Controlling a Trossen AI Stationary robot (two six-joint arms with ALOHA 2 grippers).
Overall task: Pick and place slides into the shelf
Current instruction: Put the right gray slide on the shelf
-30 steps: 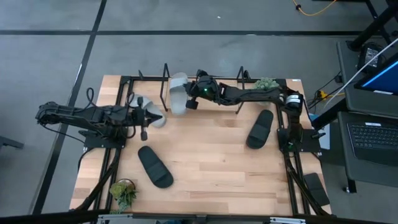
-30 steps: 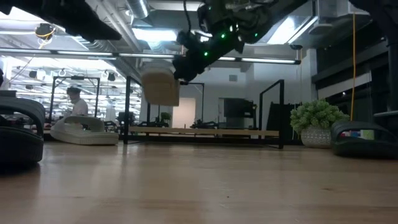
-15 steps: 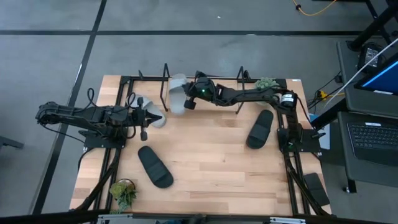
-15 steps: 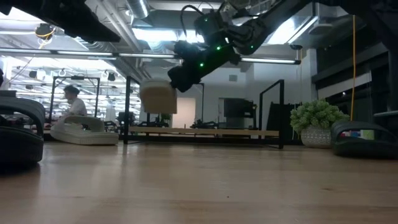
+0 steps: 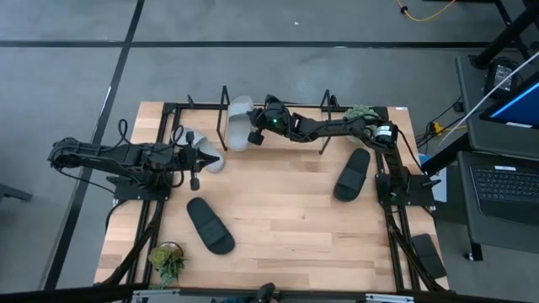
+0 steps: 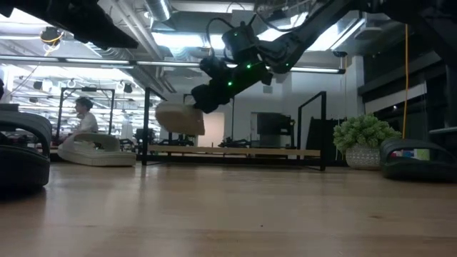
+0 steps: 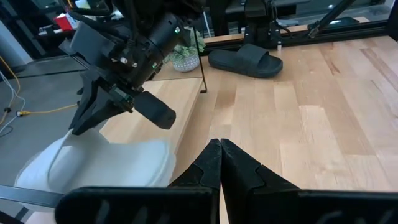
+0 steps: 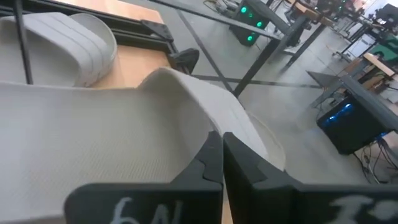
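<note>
Carrying a light grey slide [image 5: 240, 124] over the shelf [image 5: 221, 104] at upper centre of the high view, the right gripper [image 5: 255, 135] has its fingers clamped on the strap's edge, presumably to lower it between the wire uprights. The left gripper [image 5: 199, 162], fingers shut and empty, waits at left beside the second grey slide [image 5: 189, 139]. Two black slides [image 5: 210, 225] lie on open table [image 5: 286, 219].

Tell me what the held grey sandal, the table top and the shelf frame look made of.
Grey sandal: likely moulded foam or rubber, matte, finely textured sole. Table top: light wood planks, visible grain and seams, slight sheen. Shelf frame: thin black rods, probably painted metal.
</note>
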